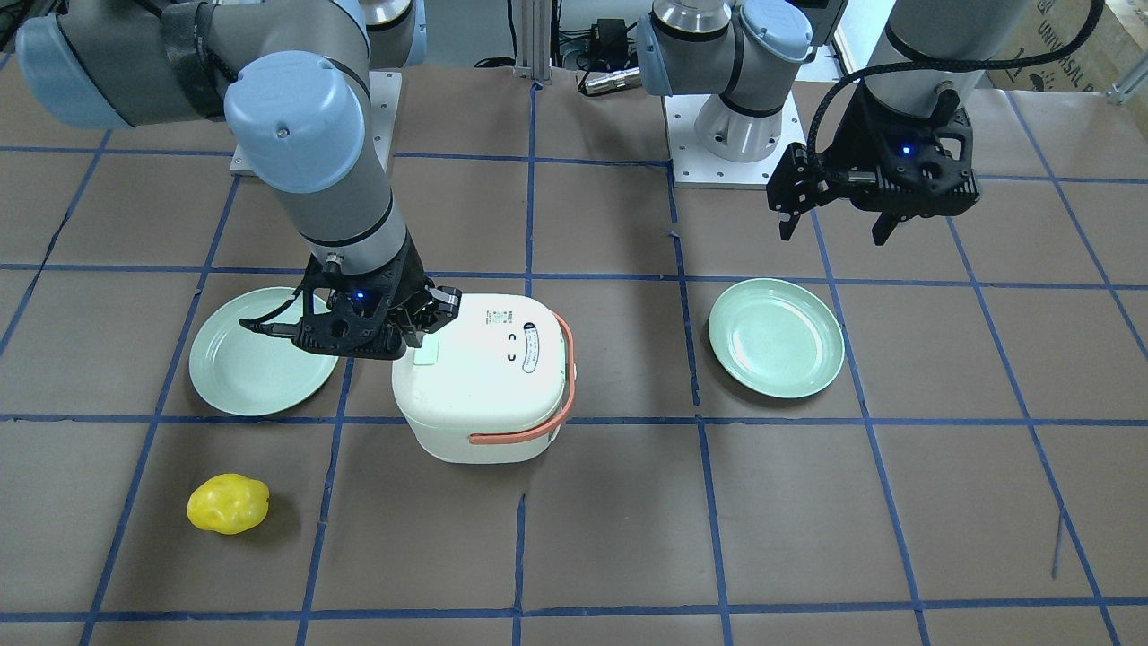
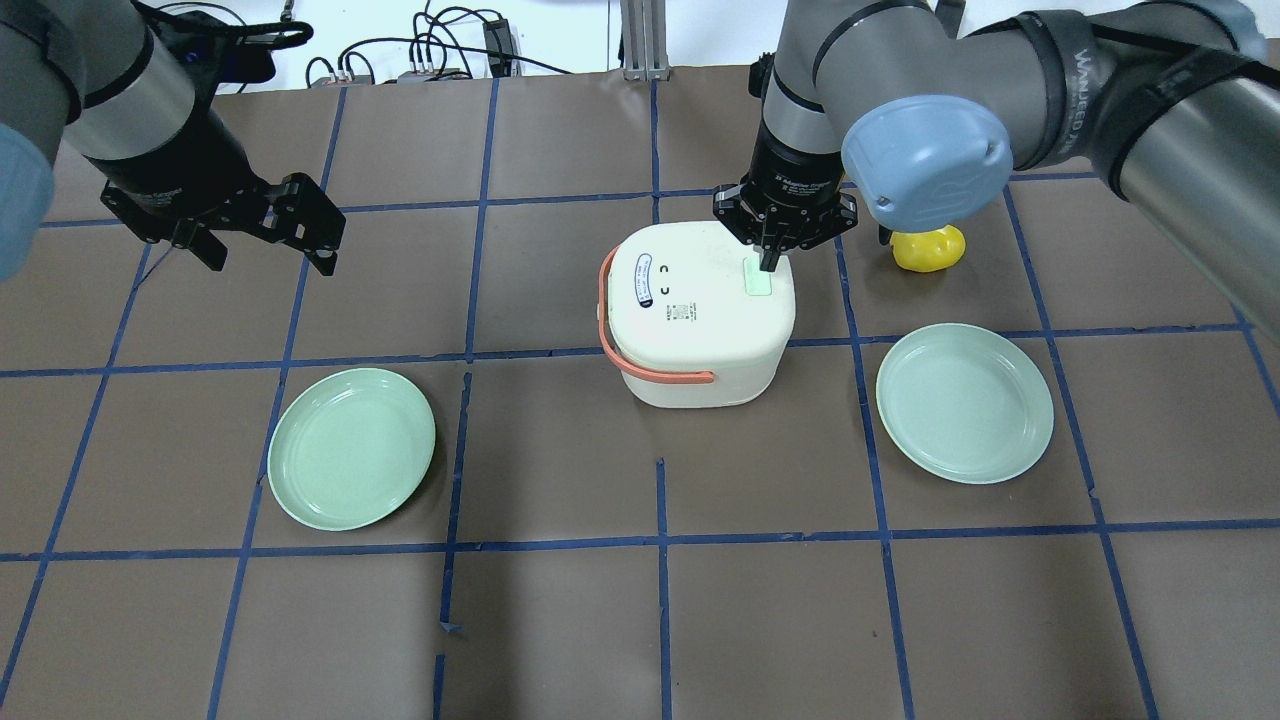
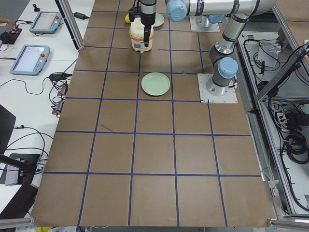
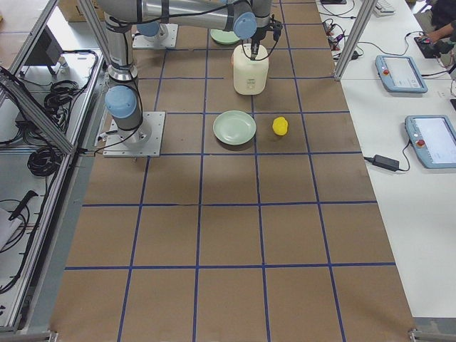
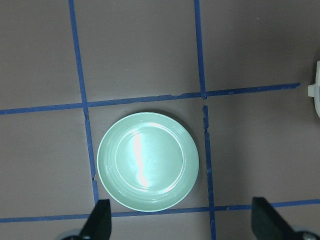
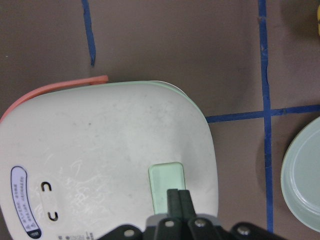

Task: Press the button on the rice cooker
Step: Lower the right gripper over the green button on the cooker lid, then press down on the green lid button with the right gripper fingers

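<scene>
Plainly, the risk is a glancing push. The right hand (image 2: 768, 262), fingers pressed together, points straight down over the far end of the pale green button (image 2: 758, 282). It could slip off or shove the rice cooker (image 2: 690, 320), which stands mid-surface (image 2: 560, 600). The left hand (image 2: 268, 255) hovers spread, well apart.

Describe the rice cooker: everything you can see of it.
The rice cooker is a cream-white, rounded-square, plastic-looking box, upright on the table, lid shut. A salmon handle lies folded down around one side. The lid carries a pale green button and an oval label. The right gripper, shut, points down onto the button; contact is not certain.
</scene>
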`<state>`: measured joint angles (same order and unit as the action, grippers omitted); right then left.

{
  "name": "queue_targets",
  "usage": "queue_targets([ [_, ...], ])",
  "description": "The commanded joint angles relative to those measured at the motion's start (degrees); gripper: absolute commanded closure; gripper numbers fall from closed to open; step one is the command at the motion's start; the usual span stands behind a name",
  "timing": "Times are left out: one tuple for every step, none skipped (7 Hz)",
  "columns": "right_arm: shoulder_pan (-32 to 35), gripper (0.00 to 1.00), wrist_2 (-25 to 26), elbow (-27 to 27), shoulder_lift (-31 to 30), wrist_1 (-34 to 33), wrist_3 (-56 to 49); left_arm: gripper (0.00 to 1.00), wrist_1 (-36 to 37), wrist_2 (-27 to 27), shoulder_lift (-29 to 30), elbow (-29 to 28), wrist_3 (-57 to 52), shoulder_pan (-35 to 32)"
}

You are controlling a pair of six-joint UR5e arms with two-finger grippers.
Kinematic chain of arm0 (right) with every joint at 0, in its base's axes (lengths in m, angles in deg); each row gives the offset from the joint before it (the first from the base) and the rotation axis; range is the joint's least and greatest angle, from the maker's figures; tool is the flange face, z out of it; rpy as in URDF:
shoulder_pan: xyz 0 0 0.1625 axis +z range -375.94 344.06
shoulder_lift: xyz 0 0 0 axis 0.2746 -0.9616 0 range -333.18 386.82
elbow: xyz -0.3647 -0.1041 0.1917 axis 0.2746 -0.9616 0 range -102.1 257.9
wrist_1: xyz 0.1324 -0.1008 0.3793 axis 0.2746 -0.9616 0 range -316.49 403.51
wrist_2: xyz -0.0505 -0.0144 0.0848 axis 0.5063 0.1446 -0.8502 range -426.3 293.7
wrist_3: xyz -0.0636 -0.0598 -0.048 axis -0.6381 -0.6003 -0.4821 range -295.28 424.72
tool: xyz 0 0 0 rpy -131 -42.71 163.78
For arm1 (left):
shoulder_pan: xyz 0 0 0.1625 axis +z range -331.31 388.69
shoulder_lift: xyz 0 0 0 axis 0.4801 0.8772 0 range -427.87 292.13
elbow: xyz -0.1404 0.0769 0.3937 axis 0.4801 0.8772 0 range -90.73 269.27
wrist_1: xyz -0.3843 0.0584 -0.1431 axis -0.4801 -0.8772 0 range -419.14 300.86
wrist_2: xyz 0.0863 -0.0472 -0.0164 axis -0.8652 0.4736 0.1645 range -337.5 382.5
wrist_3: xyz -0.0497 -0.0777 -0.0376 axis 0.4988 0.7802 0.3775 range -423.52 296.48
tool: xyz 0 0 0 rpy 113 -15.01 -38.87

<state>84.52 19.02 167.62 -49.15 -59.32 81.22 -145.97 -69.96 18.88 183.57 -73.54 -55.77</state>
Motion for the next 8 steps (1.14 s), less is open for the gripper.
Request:
queue_targets([
  [0.01, 0.89, 0.03, 0.19, 0.11, 0.00, -0.07, 0.00, 0.00, 0.00, 0.00, 0.00, 0.00, -0.09],
  [0.01, 0.89, 0.03, 0.80, 0.20, 0.00, -0.07, 0.00, 0.00, 0.00, 0.00, 0.00, 0.00, 0.00],
  [0.01, 0.89, 0.03, 0.90, 0.38, 0.00, -0.07, 0.00, 0.00, 0.00, 0.00, 0.00, 0.00, 0.00],
  [0.01, 0.89, 0.03, 0.90, 0.73, -0.35, -0.16, 0.00, 0.00, 0.00, 0.00, 0.00, 0.00, 0.00],
  [0.01, 0.89, 0.03, 0.90, 1.25, -0.96, -0.07, 0.00, 0.00, 0.00, 0.00, 0.00, 0.00, 0.00],
  [0.01, 0.89, 0.03, 0.90, 1.43, -1.58, -0.07, 0.00, 0.00, 0.00, 0.00, 0.00, 0.00, 0.00],
  [0.35, 0.89, 0.03, 0.90, 1.61, -1.67, -0.07, 0.00, 0.00, 0.00, 0.00, 0.00, 0.00, 0.00],
  [0.79, 0.89, 0.03, 0.90, 1.78, -1.84, 0.10, 0.00, 0.00, 0.00, 0.00, 0.00, 0.00, 0.00],
])
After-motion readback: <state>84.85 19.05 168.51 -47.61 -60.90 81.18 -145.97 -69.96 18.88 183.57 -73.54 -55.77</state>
